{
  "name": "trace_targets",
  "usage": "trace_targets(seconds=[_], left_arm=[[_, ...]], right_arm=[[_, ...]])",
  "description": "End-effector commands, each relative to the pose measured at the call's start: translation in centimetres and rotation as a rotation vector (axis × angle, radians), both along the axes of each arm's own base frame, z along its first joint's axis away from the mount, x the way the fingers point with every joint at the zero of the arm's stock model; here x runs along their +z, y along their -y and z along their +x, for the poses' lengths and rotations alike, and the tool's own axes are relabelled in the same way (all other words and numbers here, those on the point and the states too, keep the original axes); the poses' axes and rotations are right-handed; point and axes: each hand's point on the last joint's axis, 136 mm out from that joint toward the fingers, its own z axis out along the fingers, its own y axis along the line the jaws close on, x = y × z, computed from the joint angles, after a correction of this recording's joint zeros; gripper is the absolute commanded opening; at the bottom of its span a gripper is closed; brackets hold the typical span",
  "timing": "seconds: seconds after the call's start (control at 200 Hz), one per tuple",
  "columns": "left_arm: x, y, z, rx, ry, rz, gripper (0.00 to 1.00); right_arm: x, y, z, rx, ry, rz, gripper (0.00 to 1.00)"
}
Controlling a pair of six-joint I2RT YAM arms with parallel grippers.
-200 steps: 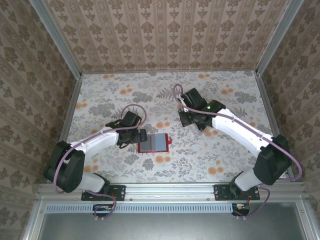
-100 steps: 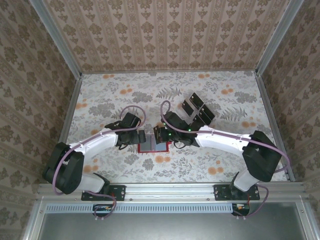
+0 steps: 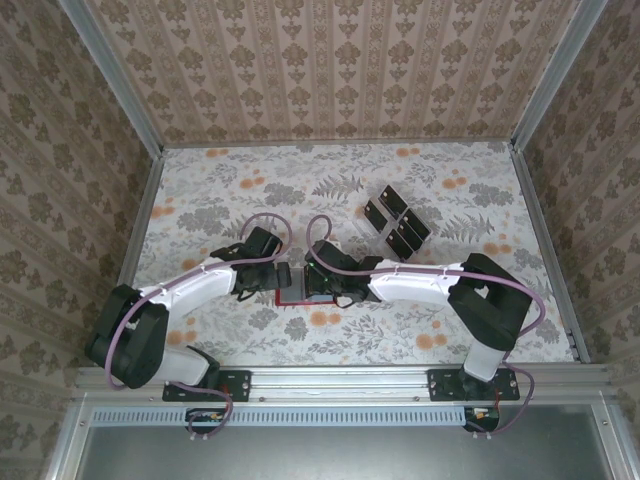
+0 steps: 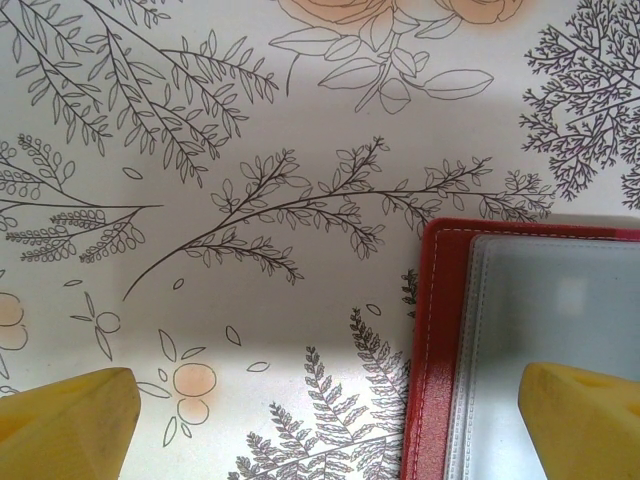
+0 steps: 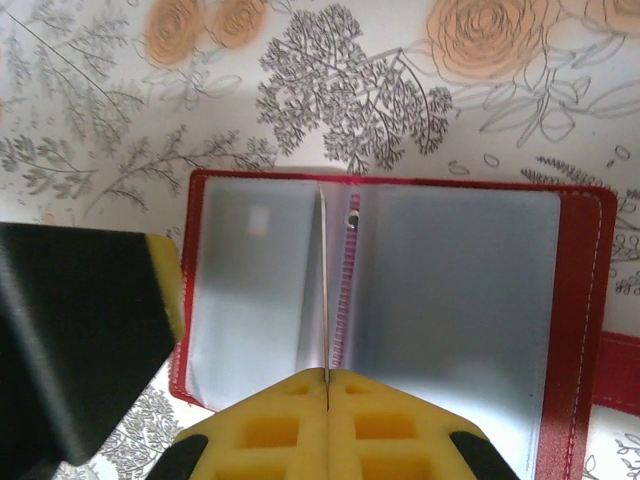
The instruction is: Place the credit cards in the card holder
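The small red leather-like folding card holder (image 5: 585, 300) lies opened flat on the flower-printed table cloth (image 4: 250, 150), clear pockets up. We note the right gripper (image 5: 327, 378) over its fold, yellow pads pressed together on a thin flat card (image 5: 323, 280) held edge-on above the spine. The left gripper (image 4: 325, 420) sits at the holder's left edge, spread wide: one finger over a pocket, the other over cloth. Several loose black rectangular credit cards (image 3: 393, 202) lie close together, beyond the holder's far right corner.
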Motion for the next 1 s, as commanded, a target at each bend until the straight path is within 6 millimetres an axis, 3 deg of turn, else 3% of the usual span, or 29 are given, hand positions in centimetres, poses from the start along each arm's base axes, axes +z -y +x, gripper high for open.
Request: trace_targets(seconds=[0.0, 0.35, 0.69, 0.995], left_arm=[[0.1, -0.3, -0.2, 0.002, 0.009, 0.012, 1.00], [0.2, 0.7, 0.0, -0.031, 0.013, 0.012, 1.00], [1.4, 4.1, 1.0, -0.124, 0.092, -0.050, 1.00], [0.9, 5.4, 1.9, -0.177, 0.122, -0.066, 1.00]], right_arm=[[-1.8, 1.5, 0.0, -0.059, -0.003, -0.061, 0.00], [-2.4, 5.1, 0.0, -0.100, 0.015, -0.151, 0.00], [-3.1, 5.6, 0.0, -0.092, -0.006, -0.135, 0.00], [-3.5, 5.8, -0.1, -0.093, -0.015, -0.134, 0.00]])
